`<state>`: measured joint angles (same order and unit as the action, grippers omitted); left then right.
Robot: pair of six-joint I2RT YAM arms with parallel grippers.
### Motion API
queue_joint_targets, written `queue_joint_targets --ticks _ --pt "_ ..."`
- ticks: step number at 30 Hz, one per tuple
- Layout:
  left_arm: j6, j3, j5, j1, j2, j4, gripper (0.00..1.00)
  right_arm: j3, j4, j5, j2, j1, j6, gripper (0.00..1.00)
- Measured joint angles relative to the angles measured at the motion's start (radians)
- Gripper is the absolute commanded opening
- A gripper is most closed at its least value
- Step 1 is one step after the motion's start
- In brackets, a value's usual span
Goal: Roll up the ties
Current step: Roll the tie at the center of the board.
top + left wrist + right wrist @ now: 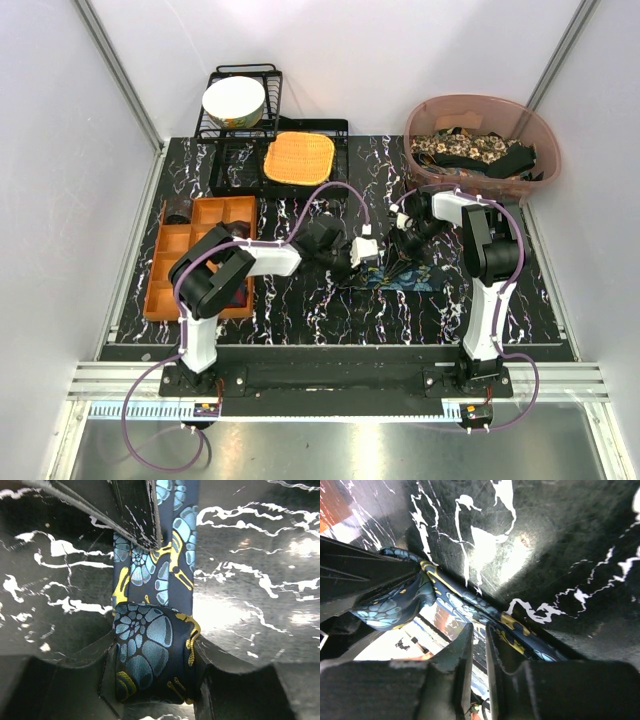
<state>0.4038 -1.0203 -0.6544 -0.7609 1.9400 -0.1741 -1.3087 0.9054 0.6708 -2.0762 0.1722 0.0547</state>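
**Blue printed tie, part rolled, held right of centre on the worktop**

*Edges and open room.* The worktop (pixel 300 315), black with white veining, is lying between pale walls (pixel 60 150) at its left, far and right edges. An orange divided tray (pixel 163 250) is sitting along the left edge. A black dish rack (pixel 225 170) is standing at the far edge, left of centre, carrying a white bowl (pixel 233 100) and an orange woven mat (pixel 298 158). A pinkish tub (pixel 470 98) heaped with spare ties (pixel 470 150) is filling the far right corner. Bare surface is showing along the near edge and down the right edge below the tub. Both arms are reaching inward and meeting just right of centre.

*Item.* The tie (pixel 405 279) is lying right of centre, somewhat nearer the near edge than the far one. It is showing dark blue cloth with teal shell-like shapes and yellow figures. One end is sitting wound into a tight roll (pixel 150 655). The rest is running flat on the worktop, appearing as three bands side by side.

*Holds.* The left gripper (pixel 155 650) is clamping the roll from both sides. The right gripper (pixel 480 632) is bearing on the flat length near the roll, its fingers drawn together with only a slit between them. Whether any cloth is caught in that slit cannot be told.
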Motion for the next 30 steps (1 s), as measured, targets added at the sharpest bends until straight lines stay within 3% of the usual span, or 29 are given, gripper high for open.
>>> queue_joint_targets --ticks 2,4,13,20,24,27,28,30 --pt "0.035 -0.014 0.039 -0.013 0.0 0.025 0.21 0.0 0.002 0.008 0.001 0.0 0.002 0.34" --pt "0.064 -0.024 0.076 -0.026 0.0 0.042 0.21 -0.001 0.005 0.031 0.006 0.0 0.008 0.51" --pt "0.097 -0.073 0.159 -0.048 0.007 0.113 0.23 0.0 -0.06 0.235 0.092 0.0 -0.049 0.56" --pt "0.098 -0.083 0.161 -0.049 0.009 0.129 0.24 0.034 -0.151 0.301 0.095 0.039 -0.103 0.56" --pt "0.101 -0.086 0.157 -0.049 0.011 0.133 0.24 0.074 -0.18 0.303 0.095 0.074 -0.11 0.52" --pt "0.102 -0.092 0.154 -0.049 0.014 0.142 0.24 0.09 -0.207 0.302 0.095 0.084 -0.114 0.38" --pt "0.102 -0.093 0.152 -0.049 0.014 0.143 0.24 0.097 -0.214 0.299 0.095 0.083 -0.116 0.26" --pt "0.103 -0.093 0.146 -0.049 0.014 0.147 0.24 0.109 -0.232 0.293 0.095 0.081 -0.119 0.13"
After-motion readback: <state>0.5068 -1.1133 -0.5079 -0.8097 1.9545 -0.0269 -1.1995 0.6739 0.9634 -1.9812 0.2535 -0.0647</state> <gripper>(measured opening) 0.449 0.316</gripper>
